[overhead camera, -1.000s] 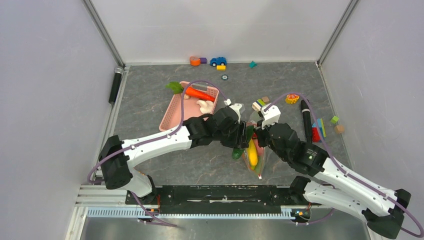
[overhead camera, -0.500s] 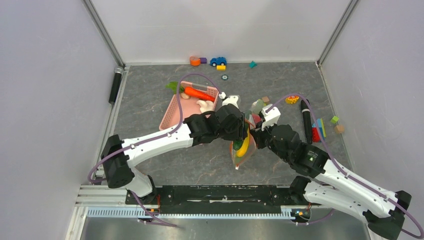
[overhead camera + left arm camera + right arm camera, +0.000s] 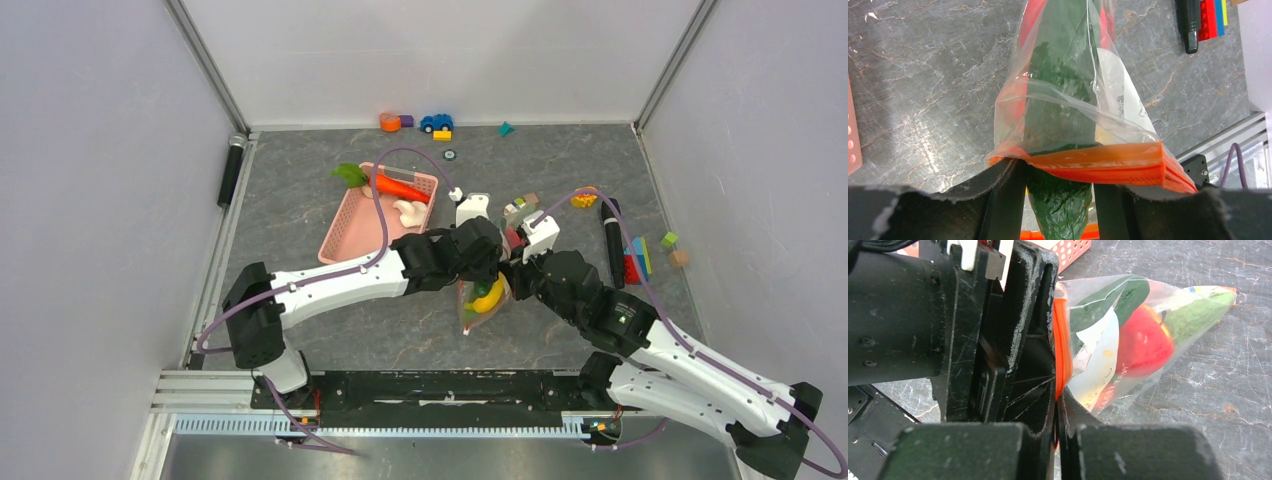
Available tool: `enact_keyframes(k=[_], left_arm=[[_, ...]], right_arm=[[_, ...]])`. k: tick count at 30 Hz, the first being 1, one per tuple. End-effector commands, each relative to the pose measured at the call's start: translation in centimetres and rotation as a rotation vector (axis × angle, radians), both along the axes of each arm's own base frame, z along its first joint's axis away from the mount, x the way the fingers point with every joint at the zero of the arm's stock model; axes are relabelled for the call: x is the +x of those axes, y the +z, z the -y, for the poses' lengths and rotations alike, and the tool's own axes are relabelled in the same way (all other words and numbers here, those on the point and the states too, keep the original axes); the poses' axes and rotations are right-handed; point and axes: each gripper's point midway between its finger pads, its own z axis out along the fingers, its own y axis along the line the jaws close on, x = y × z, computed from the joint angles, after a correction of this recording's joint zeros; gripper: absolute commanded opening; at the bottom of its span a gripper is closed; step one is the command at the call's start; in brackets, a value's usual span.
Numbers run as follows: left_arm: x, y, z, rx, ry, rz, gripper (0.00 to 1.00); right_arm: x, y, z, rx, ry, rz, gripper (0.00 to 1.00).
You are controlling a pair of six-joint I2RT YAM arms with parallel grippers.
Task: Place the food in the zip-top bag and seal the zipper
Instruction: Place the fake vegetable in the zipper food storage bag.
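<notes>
I am seeing only right hand (image 3: 512, 268) pinching zipper (image 3: 1108, 167); cucumber (image 3: 1060, 130) is poking through mouth, risking blocked seal.

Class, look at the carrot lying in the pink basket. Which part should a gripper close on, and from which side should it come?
Grip the carrot across the thick orange body near the leafy end, coming from straight above. It lies flat along the far end of the pink basket, whose walls block a sideways approach, so the fingers should straddle it crosswise.
</notes>
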Motion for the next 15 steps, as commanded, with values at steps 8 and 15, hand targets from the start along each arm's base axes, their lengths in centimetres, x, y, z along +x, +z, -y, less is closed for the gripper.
enact_keyframes(k=[8, 15], left_arm=[[1.5, 2.0, 1.0, 0.019, -0.024, 0.126, 0.75], [0.5, 2.8, 0.4, 0.052, -0.068, 0.152, 0.87]], right_arm=[[-0.1, 2.1, -0.2, 0.064, 0.012, 0.052, 0.05], [0.0, 1.9, -0.1, 0.052, 0.007, 0.052, 0.05]])
